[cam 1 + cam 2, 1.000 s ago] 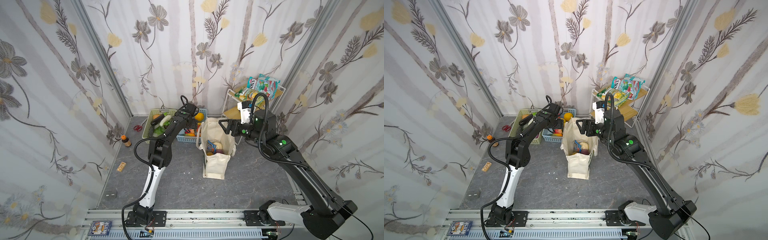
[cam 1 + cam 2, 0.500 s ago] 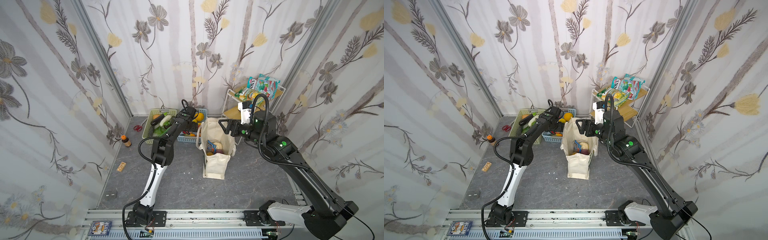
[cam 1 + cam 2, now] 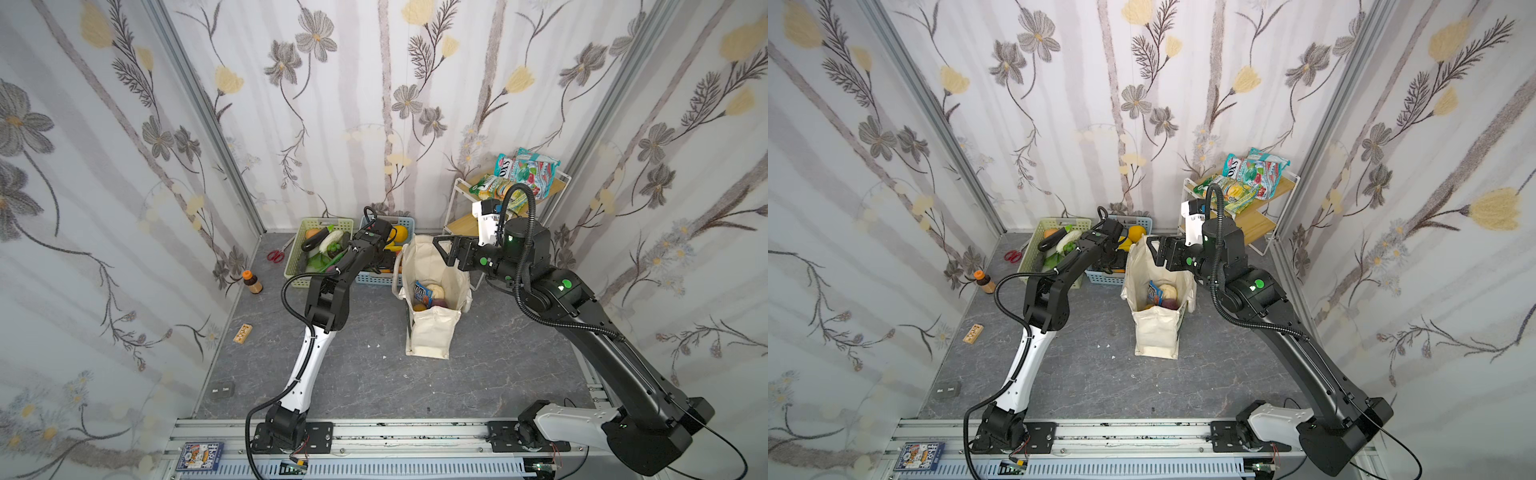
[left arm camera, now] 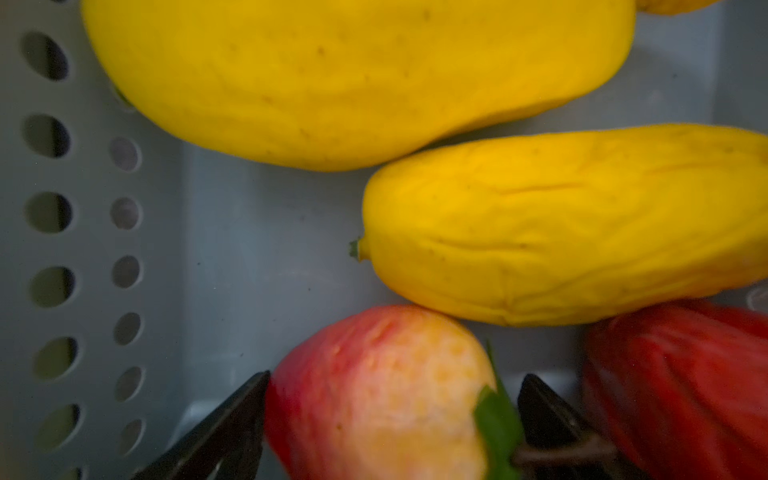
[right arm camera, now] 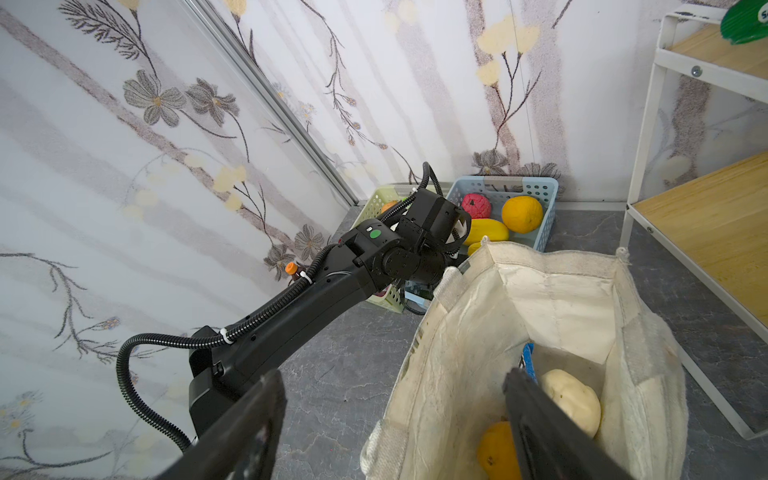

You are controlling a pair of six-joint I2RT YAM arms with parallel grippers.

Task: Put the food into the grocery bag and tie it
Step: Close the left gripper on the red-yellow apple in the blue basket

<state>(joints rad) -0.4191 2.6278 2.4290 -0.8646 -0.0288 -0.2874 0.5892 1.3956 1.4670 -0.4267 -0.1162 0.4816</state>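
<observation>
My left gripper (image 4: 397, 378) is down in the blue basket (image 3: 405, 224), open. Its fingers (image 4: 245, 419) stand either side of a red-and-yellow fruit (image 4: 374, 395) with a green leaf. Two yellow fruits (image 4: 561, 228) and a red one (image 4: 685, 374) lie beside it. The cream grocery bag (image 3: 432, 332) stands upright mid-floor in both top views, its mouth wide. Inside are a blue packet (image 3: 422, 293), a cream fruit (image 5: 569, 399), an orange one (image 5: 496, 449) and a purple one (image 3: 442, 305). My right gripper (image 3: 441, 251) hovers open over the bag's rim, astride its near wall (image 5: 457, 374).
A green basket (image 3: 299, 249) of vegetables sits left of the blue one. A white-framed wooden shelf (image 3: 461, 224) at the back right carries snack packets (image 3: 519, 178). Red scissors (image 3: 274, 255), a small bottle (image 3: 251, 282) and a wooden block (image 3: 243, 332) lie along the left wall.
My left gripper has dropped lower into the blue basket and its jaws have spread a little wider. The right arm has shifted slightly to the left and the bag has not moved.
</observation>
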